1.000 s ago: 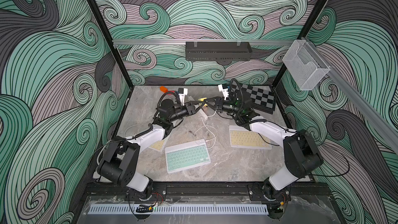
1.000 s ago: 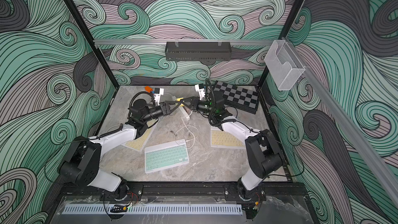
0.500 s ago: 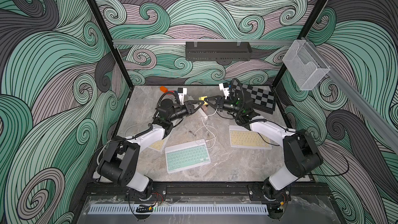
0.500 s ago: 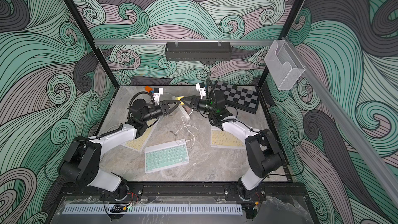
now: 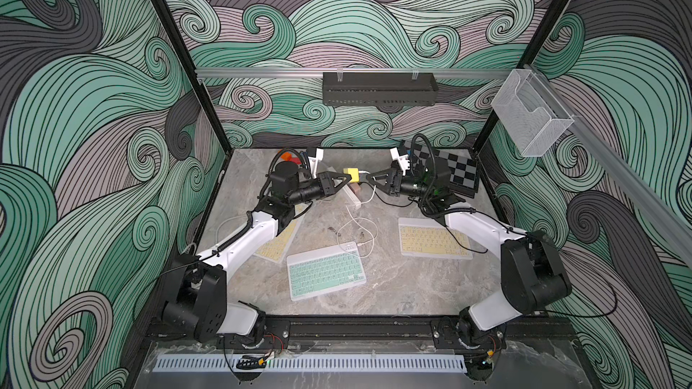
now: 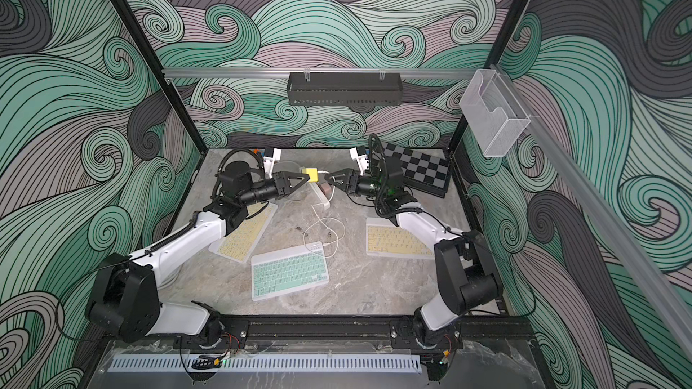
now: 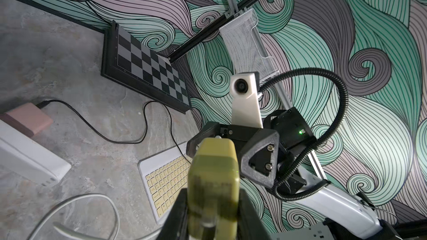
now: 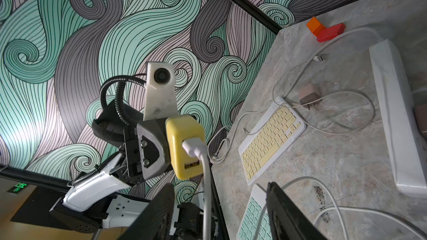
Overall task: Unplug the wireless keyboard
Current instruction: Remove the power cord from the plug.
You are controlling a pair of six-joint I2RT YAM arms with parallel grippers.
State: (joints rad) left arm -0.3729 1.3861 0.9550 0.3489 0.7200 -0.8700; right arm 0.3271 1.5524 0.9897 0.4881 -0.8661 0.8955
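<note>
**Two robot arms meet over a yellow charger, the keyboard's cable plugged into it**

Seen from above, two white and black arms reach from the near edge of a grey marble-patterned table [image 5: 412,286] and meet nose to nose towards the back. The left gripper [image 5: 346,180] is clamped on a yellow charger [image 5: 352,172], holding it in the air above a white power strip [image 5: 352,196]. In the left wrist view the charger [image 7: 213,174] fills the gap between the gripper's two fingers.

The right gripper [image 5: 369,178] faces the charger's other end with its fingers spread. In the right wrist view a white plug [image 8: 193,148] sits in the charger's face, and the white cable [image 8: 205,181] drops from it between the parted fingers (neither finger is pressing on it).

In both top views the cable [image 5: 369,226] hangs down, loops on the table and ends at the rear right corner of the mint-green keyboard [image 5: 325,270]. That keyboard lies flat near the front middle of the table, slightly turned, well apart from both grippers.

Two cream-yellow keyboards lie to either side: one [image 5: 277,243] partly under the left arm, one [image 5: 432,239] beside the right arm. A black chessboard [image 5: 458,172] rests in the back right corner. A pink block [image 7: 27,117] with a black lead sits on the power strip.
</note>
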